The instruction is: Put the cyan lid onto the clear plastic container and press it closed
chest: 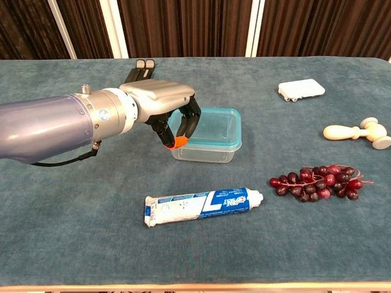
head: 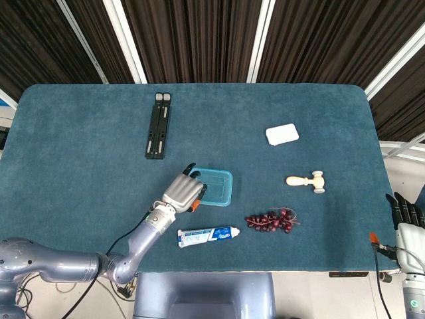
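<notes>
Dark slatted panels stand behind the blue counter (head: 80, 133). My left hand (chest: 166, 107), fingers curled and holding nothing, hovers at the left edge of the container (chest: 208, 148) mid-counter. The lid (chest: 211, 127) looks seated already; pressing may remain. My right hand (head: 406, 219) hangs idle off-counter; it is open.

We see a toothpaste tube (chest: 201, 206), red grapes (chest: 317, 181), a wooden mallet (chest: 358, 132), a white toy car and a black folding stand (head: 158, 125) on the teal table (head: 80, 139).
</notes>
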